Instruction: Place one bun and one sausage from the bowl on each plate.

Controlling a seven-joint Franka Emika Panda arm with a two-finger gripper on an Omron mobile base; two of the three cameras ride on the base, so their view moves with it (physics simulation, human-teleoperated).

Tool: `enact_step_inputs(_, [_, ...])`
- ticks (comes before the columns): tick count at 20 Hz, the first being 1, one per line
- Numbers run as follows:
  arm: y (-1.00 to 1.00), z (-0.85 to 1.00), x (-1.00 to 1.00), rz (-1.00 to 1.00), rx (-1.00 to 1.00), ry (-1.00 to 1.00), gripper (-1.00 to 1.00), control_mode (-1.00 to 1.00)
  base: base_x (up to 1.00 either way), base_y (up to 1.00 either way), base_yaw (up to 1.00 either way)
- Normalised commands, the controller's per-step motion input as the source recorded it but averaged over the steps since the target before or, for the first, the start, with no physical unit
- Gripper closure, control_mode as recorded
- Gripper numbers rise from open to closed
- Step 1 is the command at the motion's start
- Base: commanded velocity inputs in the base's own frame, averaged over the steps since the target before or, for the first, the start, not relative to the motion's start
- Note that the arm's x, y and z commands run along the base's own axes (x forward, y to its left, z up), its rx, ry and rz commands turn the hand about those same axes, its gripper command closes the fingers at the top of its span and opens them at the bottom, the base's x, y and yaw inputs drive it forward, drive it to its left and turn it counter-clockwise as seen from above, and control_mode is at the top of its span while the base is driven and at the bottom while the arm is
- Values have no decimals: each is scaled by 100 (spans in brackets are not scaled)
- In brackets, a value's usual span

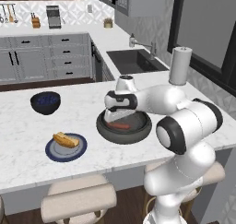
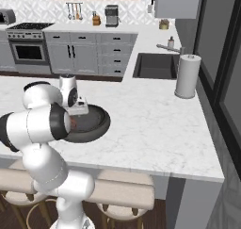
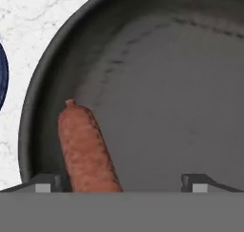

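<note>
Fingers [image 3: 122,181] wide open, empty, poised low over sausage [image 3: 88,147] in bowl [image 3: 190,73], apparently to straddle it for pickup.

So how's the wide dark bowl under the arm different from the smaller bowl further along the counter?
The wide bowl is shallow, pan-like and grey-black; the other bowl is smaller, deeper and black, with dark blue inside. The wide bowl holds a sausage and sits under the open gripper; the other bowl stands apart. Both are round and upright on the marble counter.
</note>
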Motion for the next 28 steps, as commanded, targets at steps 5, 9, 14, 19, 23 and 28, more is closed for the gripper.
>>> enact_step_inputs(5, [9,-27,21,10,-10,17,-100,-100,0,0,0])
enact_step_inputs(9, [0,-7,-25,3,-2,-2,-100,-100,0,0,0])
enact_step_inputs(14, [1,-1,-13,1,-1,-2,-100,-100,0,0,0])
enact_step_inputs(19, [0,-30,-12,2,-2,7,-100,-100,0,0,0])
enact_step_inputs(23, [-2,-28,0,2,-3,1,-100,-100,0,0,0])
enact_step_inputs(28, [-7,-13,0,0,-2,0,100,-100,0,0,0])
